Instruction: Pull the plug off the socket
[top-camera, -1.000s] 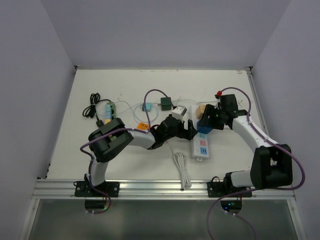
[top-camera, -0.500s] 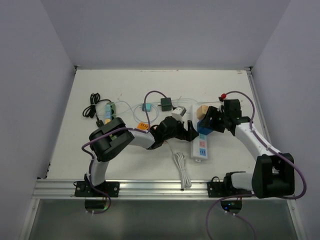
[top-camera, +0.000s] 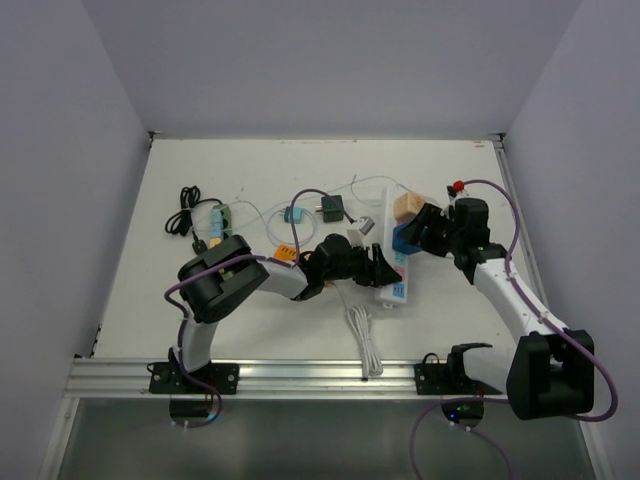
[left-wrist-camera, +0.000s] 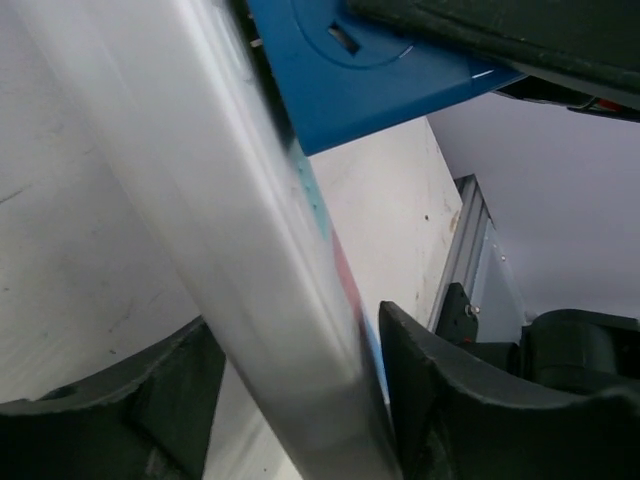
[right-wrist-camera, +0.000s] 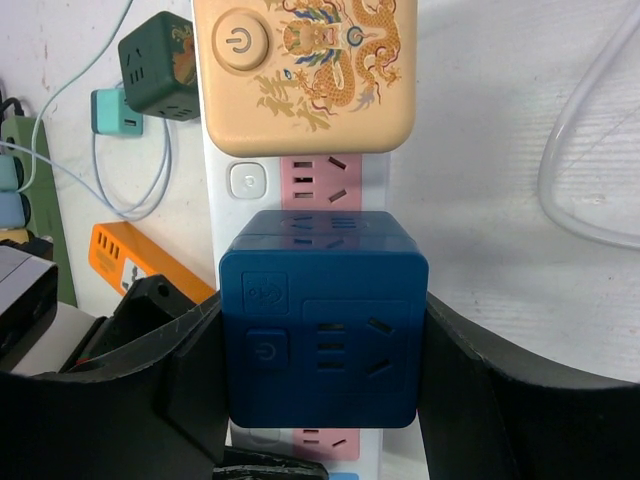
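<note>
My right end effector (right-wrist-camera: 325, 390) is clenched on the blue plug (right-wrist-camera: 325, 300), one finger on each flank. The plug's prongs are hidden, so I cannot tell how deep it sits in the power strip (right-wrist-camera: 300, 185). My left end effector (left-wrist-camera: 295, 420) grasps that strip, which is blurred in the left wrist view. At 12 o'clock from the plug sits a cream adapter (right-wrist-camera: 305, 70) bearing a gold dragon print and a power symbol. The surface (top-camera: 140, 280) is white and the walls (top-camera: 300, 70) pale lilac.
</note>
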